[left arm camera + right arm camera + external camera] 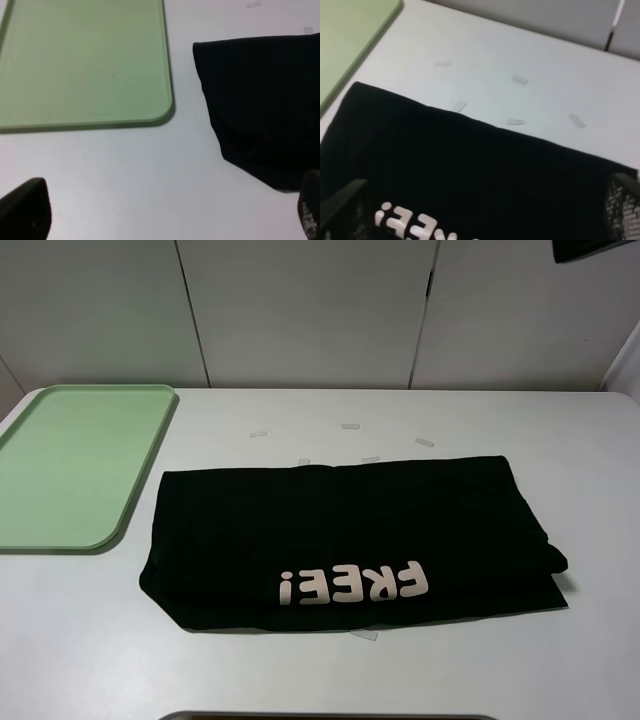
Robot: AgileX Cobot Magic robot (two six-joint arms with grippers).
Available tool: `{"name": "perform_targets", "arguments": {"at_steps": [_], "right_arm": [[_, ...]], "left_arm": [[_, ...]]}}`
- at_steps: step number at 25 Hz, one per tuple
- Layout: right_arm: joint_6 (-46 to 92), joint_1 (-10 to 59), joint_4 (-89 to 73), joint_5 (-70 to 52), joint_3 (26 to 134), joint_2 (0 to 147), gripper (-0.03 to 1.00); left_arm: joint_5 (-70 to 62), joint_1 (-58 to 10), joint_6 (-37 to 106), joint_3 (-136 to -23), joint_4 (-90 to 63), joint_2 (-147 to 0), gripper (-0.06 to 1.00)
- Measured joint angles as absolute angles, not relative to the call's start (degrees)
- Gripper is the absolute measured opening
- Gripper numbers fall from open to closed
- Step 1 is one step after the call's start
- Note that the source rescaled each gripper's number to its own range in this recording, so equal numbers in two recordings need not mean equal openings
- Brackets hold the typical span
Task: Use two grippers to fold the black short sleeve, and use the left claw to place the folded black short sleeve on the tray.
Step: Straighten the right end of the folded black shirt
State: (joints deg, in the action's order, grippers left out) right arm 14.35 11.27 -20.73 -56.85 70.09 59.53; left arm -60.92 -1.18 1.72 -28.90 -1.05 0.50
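The black short sleeve [350, 540] is seen lying flat on the desk [500, 660] as a broad rectangle, with doubled layers showing at its right-hand edge, so at least one fold is judged to be made already. Its white lettering [355, 585] is turned face up near the front edge. The tray [70, 460] is found on the left of the desk, near the garment but not touching it, and nothing is carried on it. A few small pale strips [350, 427] are scattered just beyond the shirt's far edge.

The left claw [167, 207] is held above bare desk between the tray's corner and the shirt's left end; its fingers [25, 210] are spread wide and nothing is gripped. The right claw [481, 205] is held over the shirt near the lettering, likewise spread wide and holding nothing.

The folding step is judged to be in hand, at a pause between grasps. For the next move, both claws would need to be lowered to an edge of the cloth, all layers pinched together, and the fabric carried across evenly so that the bundle is made small enough for the tray
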Motion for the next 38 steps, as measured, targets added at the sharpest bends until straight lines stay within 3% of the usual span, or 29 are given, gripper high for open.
{"name": "perform_targets", "arguments": {"at_steps": [6, 15, 30, 38], "right_arm": [[14.35, 11.27, -22.98, -54.14, 63.83, 59.53, 1.0], [14.34, 11.27, -24.5, -56.94, 63.18, 62.3, 1.0], [14.29, 10.57, -19.76, -56.28, 63.01, 93.55, 1.0], [15.53, 3.41, -18.37, -54.96, 63.01, 101.72, 1.0]], "left_arm": [[-60.92, -1.18, 1.65, -28.9, -1.05, 0.5, 0.99], [-60.92, -1.18, 1.63, -28.9, -1.05, 0.5, 0.99], [-60.92, -1.18, 1.63, -28.9, -1.0, 0.5, 0.99], [-60.92, -1.18, 1.59, -28.9, 3.1, 0.5, 0.99]]}}
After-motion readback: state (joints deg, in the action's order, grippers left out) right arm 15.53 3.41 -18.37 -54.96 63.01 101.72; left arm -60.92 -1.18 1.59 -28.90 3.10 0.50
